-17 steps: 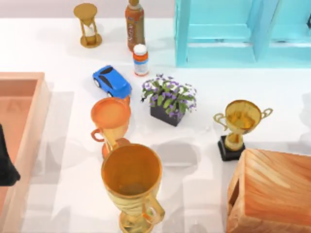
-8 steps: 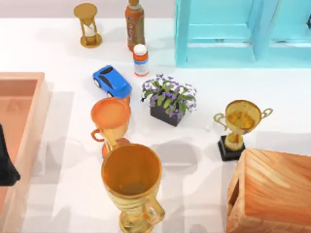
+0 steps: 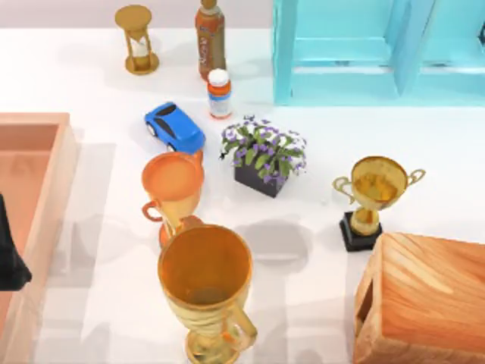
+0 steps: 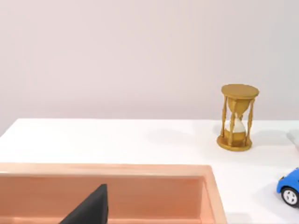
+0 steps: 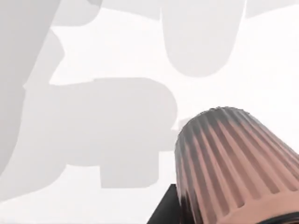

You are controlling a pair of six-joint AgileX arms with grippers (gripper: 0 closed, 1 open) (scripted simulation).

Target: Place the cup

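From where I stand, the cup [image 5: 233, 163], a ribbed pinkish-brown one, is close up in the right wrist view. It hangs clear above the white table [image 5: 93, 140], its narrower end pointing down toward grey shadows on the surface. A dark piece of the right gripper [image 5: 163, 210] lies against the cup's side, so the cup looks clasped there. The left gripper [image 3: 9, 254] sits parked at the table's left edge, over the shallow wooden tray [image 3: 45, 133]. Its dark tip [image 4: 91, 210] hangs above the tray's inner wall in the left wrist view, and I cannot tell how it is set. The table is crowded. A big golden trophy [image 3: 206, 292] stands at the near edge, with an orange goblet [image 3: 173, 186] just behind it and a blue toy car [image 3: 174, 127] beyond that. A pot of purple flowers [image 3: 264, 155] stands near the middle, and a smaller gold trophy [image 3: 375, 199] on a black base is to its right. A wooden box [image 3: 424, 303] fills the near right corner. At the back stand an hourglass [image 3: 136, 39], a brown bottle [image 3: 210, 38], a small pill bottle [image 3: 219, 94] and a teal cabinet [image 3: 364, 49].
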